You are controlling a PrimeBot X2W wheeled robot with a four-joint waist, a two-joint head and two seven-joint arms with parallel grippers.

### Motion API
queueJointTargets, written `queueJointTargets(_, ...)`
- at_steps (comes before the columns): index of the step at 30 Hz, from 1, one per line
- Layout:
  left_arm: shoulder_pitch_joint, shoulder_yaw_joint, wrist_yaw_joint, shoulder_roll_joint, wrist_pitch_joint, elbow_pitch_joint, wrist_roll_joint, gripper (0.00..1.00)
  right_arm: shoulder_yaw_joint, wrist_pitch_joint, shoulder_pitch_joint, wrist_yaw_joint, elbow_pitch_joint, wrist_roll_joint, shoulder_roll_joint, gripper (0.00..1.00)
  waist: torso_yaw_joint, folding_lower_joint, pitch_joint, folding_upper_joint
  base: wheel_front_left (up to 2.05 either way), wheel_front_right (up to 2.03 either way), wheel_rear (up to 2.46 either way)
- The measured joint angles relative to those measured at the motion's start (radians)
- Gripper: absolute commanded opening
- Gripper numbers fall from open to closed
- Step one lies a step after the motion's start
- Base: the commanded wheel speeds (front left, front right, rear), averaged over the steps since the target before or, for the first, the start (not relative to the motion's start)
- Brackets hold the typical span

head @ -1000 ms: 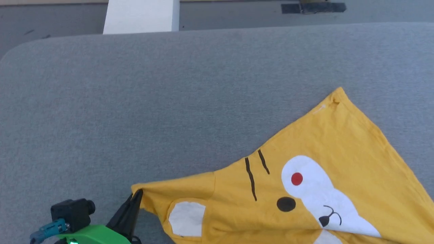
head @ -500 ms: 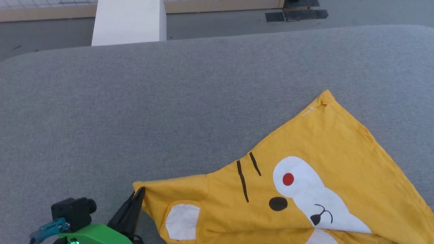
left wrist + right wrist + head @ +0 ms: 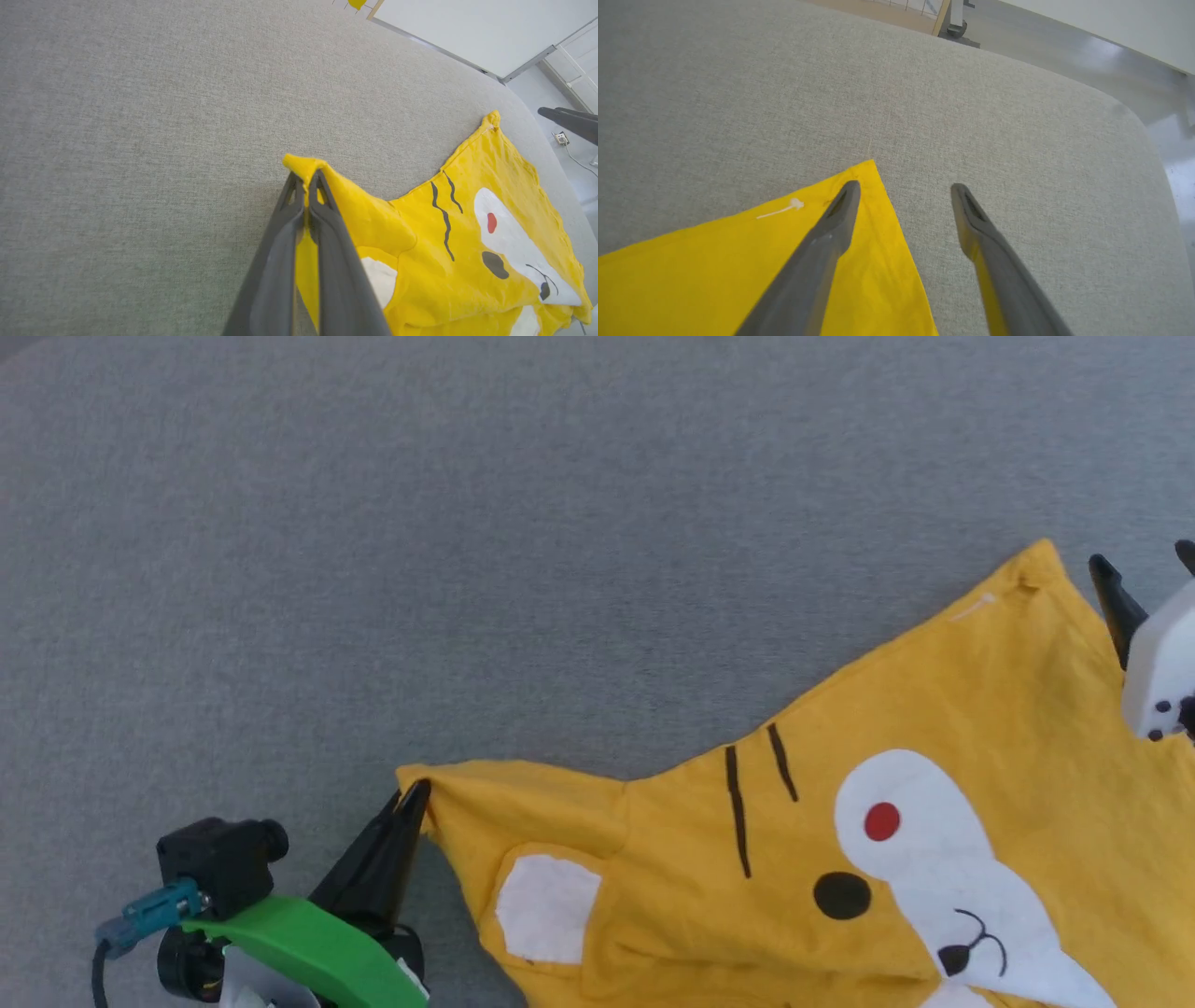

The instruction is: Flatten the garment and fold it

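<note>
The garment (image 3: pixel 934 784), a yellow T-shirt with a cartoon face print, lies spread on the grey table at the lower right of the head view. My left gripper (image 3: pixel 414 795) is shut on its left corner, and the left wrist view shows the cloth pinched between the fingertips (image 3: pixel 306 179) with the garment (image 3: pixel 467 242) stretching away to the right. My right gripper (image 3: pixel 1144 560) stands open at the right edge, beside the garment's far corner. In the right wrist view the right gripper (image 3: pixel 905 188) is open, one finger over the yellow corner (image 3: pixel 738 270) and the other over bare table.
The grey padded table (image 3: pixel 467 569) extends far to the left and back. Its rounded edge (image 3: pixel 1148 140) runs close on the right in the right wrist view, with shiny floor (image 3: pixel 1064 42) beyond. A white panel (image 3: pixel 467 28) stands past the table in the left wrist view.
The head camera has tilted down, so the table's far edge has left the picture. My right gripper now shows at the right edge, open. The left gripper keeps its grip on the corner.
</note>
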Motion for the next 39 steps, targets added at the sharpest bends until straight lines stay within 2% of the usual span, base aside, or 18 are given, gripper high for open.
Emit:
queueJointTargets(9, -0.017, -0.016, -0.004, -0.016, -0.016, 0.009, 0.011, 0.0, 0.06, 0.104, -0.035, 0.0, 0.102, 0.001, -0.071, 1.0, 0.093, 0.0, 0.078, 0.0, 0.0, 0.0, 0.0)
queueJointTargets(11, -0.017, -0.016, -0.004, -0.016, -0.019, 0.012, 0.011, 0.0, 0.058, 0.117, -0.036, 0.0, 0.099, 0.02, -0.089, 0.43, 0.107, 0.0, 0.092, 0.0, 0.0, 0.0, 0.0)
queueJointTargets(12, -0.017, -0.017, -0.004, -0.016, -0.019, 0.012, 0.011, 0.0, 0.058, 0.122, -0.036, 0.0, 0.096, 0.028, -0.095, 0.0, 0.111, 0.0, 0.096, 0.0, 0.0, 0.0, 0.0)
queueJointTargets(17, -0.017, -0.016, -0.004, -0.016, -0.022, 0.019, 0.011, 0.0, 0.079, 0.132, -0.04, 0.0, 0.074, 0.06, -0.11, 0.0, 0.12, 0.0, 0.102, 0.0, 0.0, 0.0, 0.0)
queueJointTargets(20, -0.023, -0.014, -0.005, -0.015, -0.031, 0.029, 0.014, 0.0, 0.073, 0.083, -0.036, 0.0, 0.079, 0.056, -0.098, 0.0, 0.115, 0.0, 0.087, 0.0, 0.0, 0.0, 0.0)
queueJointTargets(23, -0.058, 0.0, -0.004, -0.013, -0.068, 0.046, 0.041, 0.0, 0.04, -0.001, -0.031, 0.0, 0.079, 0.043, -0.055, 0.0, 0.108, 0.0, 0.059, 0.0, 0.0, 0.0, 0.0)
queueJointTargets(28, -0.192, 0.025, 0.001, -0.005, -0.127, 0.11, 0.118, 0.0, -0.015, -0.127, -0.029, 0.0, 0.051, 0.029, 0.02, 0.0, 0.086, 0.0, -0.014, 0.0, 0.0, 0.0, 0.0)
queueJointTargets(31, -0.294, 0.046, 0.009, 0.003, -0.151, 0.156, 0.157, 0.0, -0.031, -0.175, -0.03, 0.0, 0.026, 0.013, 0.042, 0.0, 0.071, 0.0, -0.068, 0.0, 0.0, 0.0, 0.0)
queueJointTargets(34, -0.398, 0.059, 0.012, 0.011, -0.168, 0.202, 0.166, 0.0, -0.035, -0.208, -0.035, 0.0, 0.006, 0.011, 0.058, 0.0, 0.055, 0.0, -0.124, 0.0, 0.0, 0.0, 0.0)
queueJointTargets(39, -0.572, 0.074, -0.012, 0.036, -0.172, 0.272, 0.174, 0.0, -0.022, -0.221, -0.083, 0.0, -0.023, 0.015, 0.078, 0.0, 0.027, 0.0, -0.214, 0.0, 0.0, 0.0, 0.0)
